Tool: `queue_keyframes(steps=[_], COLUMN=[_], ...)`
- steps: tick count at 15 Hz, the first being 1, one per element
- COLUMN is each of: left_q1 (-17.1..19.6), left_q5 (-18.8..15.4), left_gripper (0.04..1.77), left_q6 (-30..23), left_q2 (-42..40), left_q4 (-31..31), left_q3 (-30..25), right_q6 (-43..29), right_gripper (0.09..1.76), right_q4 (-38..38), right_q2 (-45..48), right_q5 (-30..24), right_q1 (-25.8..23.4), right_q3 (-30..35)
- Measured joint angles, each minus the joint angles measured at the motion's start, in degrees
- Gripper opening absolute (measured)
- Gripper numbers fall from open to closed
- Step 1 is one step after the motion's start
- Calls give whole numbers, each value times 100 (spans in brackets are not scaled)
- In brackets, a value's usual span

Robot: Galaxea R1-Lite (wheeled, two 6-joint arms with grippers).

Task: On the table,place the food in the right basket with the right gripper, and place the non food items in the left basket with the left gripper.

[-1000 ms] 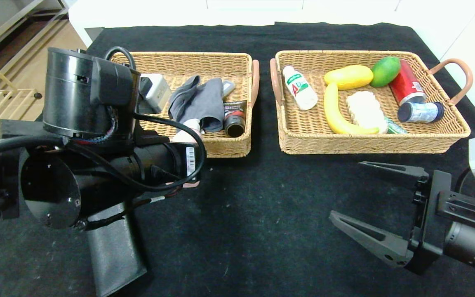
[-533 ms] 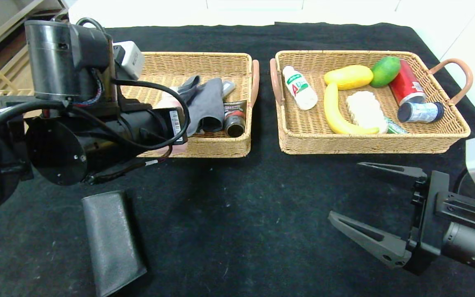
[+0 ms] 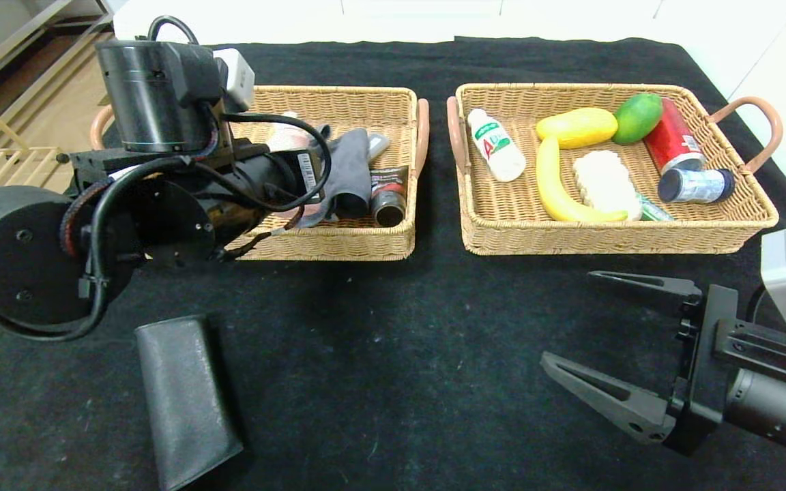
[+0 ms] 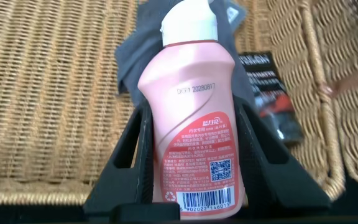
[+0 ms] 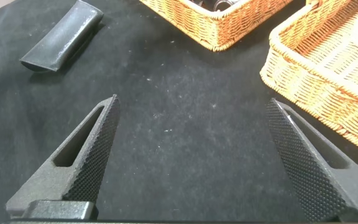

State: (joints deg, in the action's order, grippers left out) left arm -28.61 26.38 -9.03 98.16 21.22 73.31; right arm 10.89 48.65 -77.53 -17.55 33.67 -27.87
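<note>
One pink bottle (image 4: 192, 124) lies lengthwise in the left gripper's (image 4: 194, 155) clasp, cap pointing outward; right gripper (image 3: 621, 348) gapes wide.

Black pouch (image 3: 185, 401) lies on the table (image 3: 393, 354); right pincer (image 3: 594, 327) gapes.

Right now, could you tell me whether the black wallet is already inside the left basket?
No, the black wallet lies on the table, outside the left basket.

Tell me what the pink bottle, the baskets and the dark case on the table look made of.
Pink bottle: smooth plastic with a soft sheen, printed label, white cap.
Left basket and right basket: woven wicker or rattan, matte, visible weave.
Dark case: probably leather or imitation, with a faint grainy sheen.
</note>
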Motion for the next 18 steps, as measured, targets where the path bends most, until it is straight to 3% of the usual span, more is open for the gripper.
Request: queue_keyframes(steps=[10, 18], left_q1=[172, 172], left_q5=[217, 261], left_gripper=[84, 137], left_q6=[110, 102], left_q2=[473, 475], left_q4=[115, 115], left_q3=[356, 330], right_q6=[116, 115], right_gripper=[171, 171], right_q4=[0, 2], right_q2=[-59, -59], right_q5=[30, 37], right_q1=[32, 50], right_q3=[20, 20])
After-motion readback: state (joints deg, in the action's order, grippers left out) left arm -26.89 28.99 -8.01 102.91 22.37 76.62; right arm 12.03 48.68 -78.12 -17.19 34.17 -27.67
